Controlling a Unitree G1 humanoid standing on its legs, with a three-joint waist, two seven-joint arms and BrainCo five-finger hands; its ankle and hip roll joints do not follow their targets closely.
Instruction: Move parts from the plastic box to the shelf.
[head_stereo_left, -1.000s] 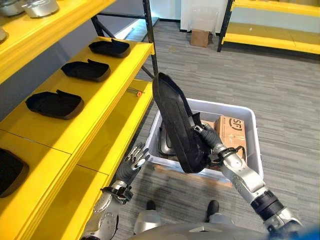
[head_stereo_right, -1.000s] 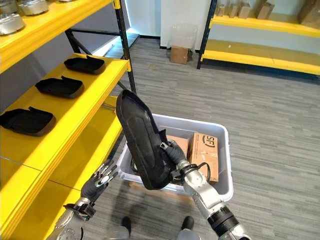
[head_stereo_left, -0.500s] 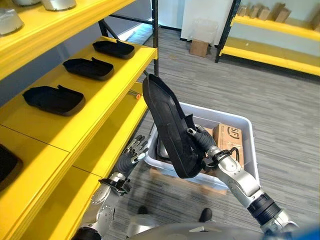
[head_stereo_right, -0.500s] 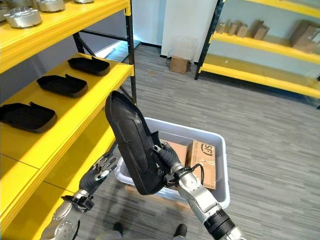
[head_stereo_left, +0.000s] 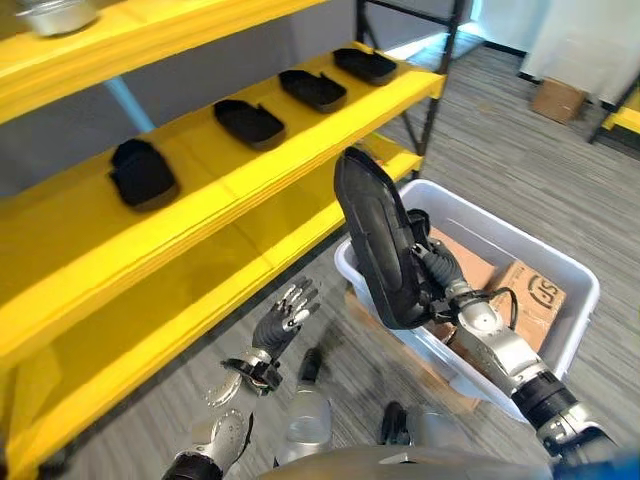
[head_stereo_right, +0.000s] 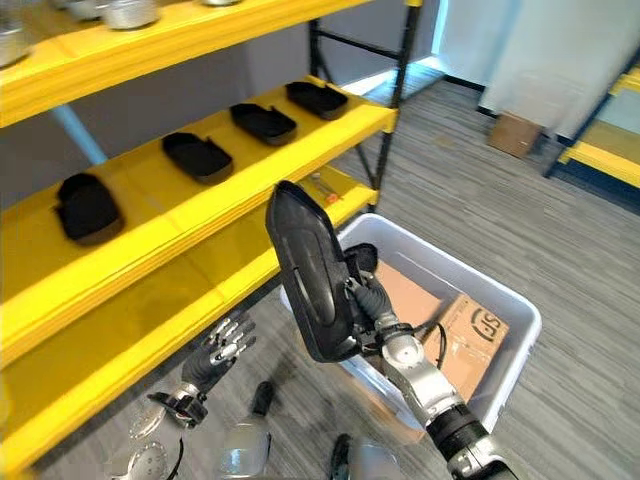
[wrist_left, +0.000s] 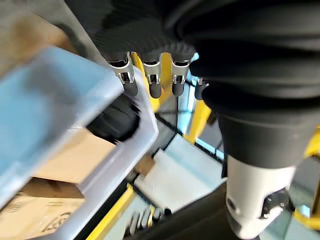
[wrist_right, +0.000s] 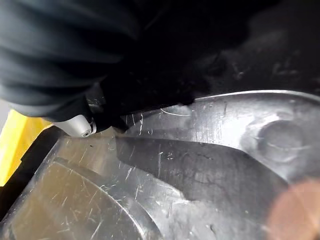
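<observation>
Yellow shelf (head_stereo_left: 300, 150), four black parts (head_stereo_left: 248, 122) in a row

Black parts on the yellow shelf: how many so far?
4, in a row on the yellow shelf. A fifth is in the right robot hand.

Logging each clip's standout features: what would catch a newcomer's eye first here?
The big black part stands out first, held upright above the plastic box by the right robot hand. Next comes the yellow shelf on the robot's left, with four similar black parts in a row. The left robot hand hangs open, low beside the shelf.
</observation>
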